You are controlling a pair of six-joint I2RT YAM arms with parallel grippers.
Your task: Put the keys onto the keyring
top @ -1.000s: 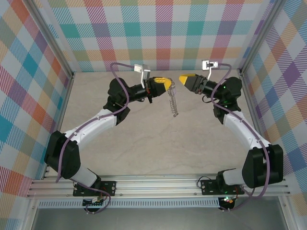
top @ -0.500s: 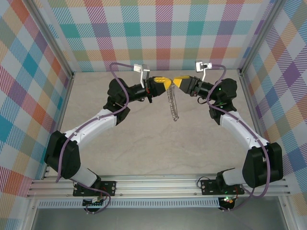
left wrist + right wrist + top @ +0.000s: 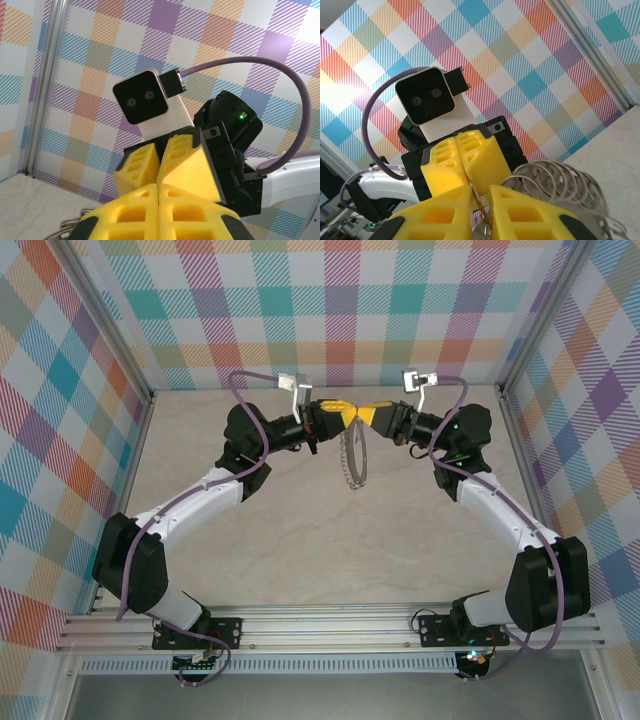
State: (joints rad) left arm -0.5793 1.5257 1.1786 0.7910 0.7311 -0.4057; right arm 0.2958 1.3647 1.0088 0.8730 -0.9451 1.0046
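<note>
Where the two arms meet tip to tip above the far end of the table (image 3: 300, 530):
- left gripper (image 3: 348, 412), jaws pressed together at the top of the keyring (image 3: 352, 462).
- right gripper (image 3: 479, 192), jaws narrow, closing on a thin wire strand of that ring.
- ring coils hang just below and between both tips.

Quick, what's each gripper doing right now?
Left gripper: closed, holding the keyring.
Right gripper: closing on the same keyring.
</note>
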